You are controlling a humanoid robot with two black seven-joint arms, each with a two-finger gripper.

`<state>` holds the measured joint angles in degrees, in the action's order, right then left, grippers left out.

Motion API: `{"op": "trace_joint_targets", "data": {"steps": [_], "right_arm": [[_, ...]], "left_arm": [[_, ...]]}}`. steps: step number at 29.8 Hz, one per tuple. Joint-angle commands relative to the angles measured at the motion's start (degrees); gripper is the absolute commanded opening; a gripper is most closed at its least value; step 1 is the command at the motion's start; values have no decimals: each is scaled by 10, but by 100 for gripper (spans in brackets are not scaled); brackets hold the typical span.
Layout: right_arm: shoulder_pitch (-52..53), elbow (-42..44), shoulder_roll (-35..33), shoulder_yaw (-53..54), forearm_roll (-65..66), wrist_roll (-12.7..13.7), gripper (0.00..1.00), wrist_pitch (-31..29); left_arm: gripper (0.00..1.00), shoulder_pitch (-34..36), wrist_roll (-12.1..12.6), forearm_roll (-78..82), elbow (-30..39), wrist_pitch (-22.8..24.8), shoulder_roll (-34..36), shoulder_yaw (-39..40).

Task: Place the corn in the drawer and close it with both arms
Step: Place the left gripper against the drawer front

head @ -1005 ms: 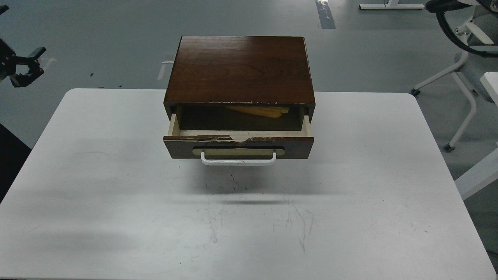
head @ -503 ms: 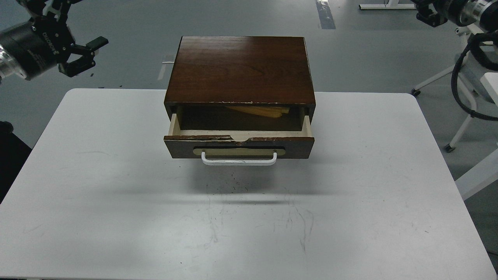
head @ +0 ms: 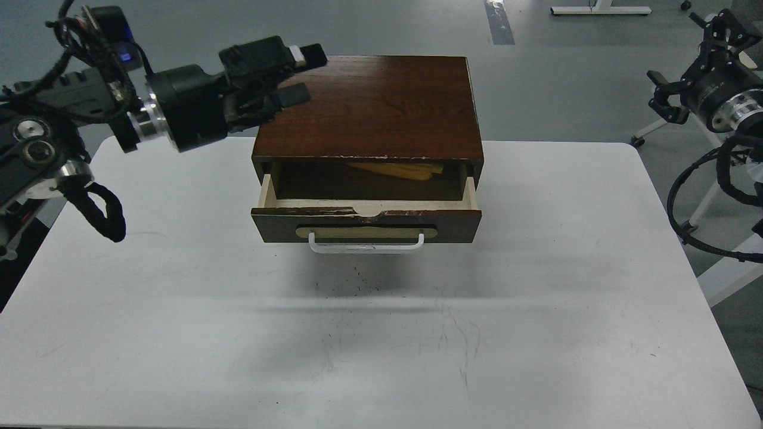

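Head view: a dark brown wooden cabinet (head: pixel 366 107) with a smooth, glossy grained top sits at the far middle of a scuffed white table (head: pixel 179 310). Its drawer (head: pixel 366 223) stands pulled partway out, showing pale inner side walls, a chipped top edge and a white bar handle (head: pixel 366 245) on a tan oval plate. Inside, toward the back and partly shadowed by the cabinet top, lies the corn (head: pixel 396 171), a slender, tapering yellow cob with a plastic sheen; its long axis runs left to right, slightly angled, and which end is the tip cannot be told. The left gripper (head: pixel 295 74), black with a silver wrist ring and looped cables, hovers over the cabinet's rear left corner, its jaws parted and holding nothing. The right gripper (head: pixel 670 95), at the far right beyond the table's edge, shows its pincer fingers spread apart over the grey floor (head: pixel 566 77), empty.
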<state>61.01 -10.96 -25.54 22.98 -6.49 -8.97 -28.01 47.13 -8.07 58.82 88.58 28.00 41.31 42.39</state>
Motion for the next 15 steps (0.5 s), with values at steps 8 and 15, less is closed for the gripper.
{"op": "trace_joint_targets", "data": {"steps": [8, 15], "right_arm": [[-21, 1, -13, 2, -1, -3, 100, 0], [-22, 0, -6, 4, -1, -5, 100, 0]], "left_arm": [[29, -5, -11, 249, 87, 0, -19, -107], [0, 19, -21, 352, 106, 0, 2, -184]]}}
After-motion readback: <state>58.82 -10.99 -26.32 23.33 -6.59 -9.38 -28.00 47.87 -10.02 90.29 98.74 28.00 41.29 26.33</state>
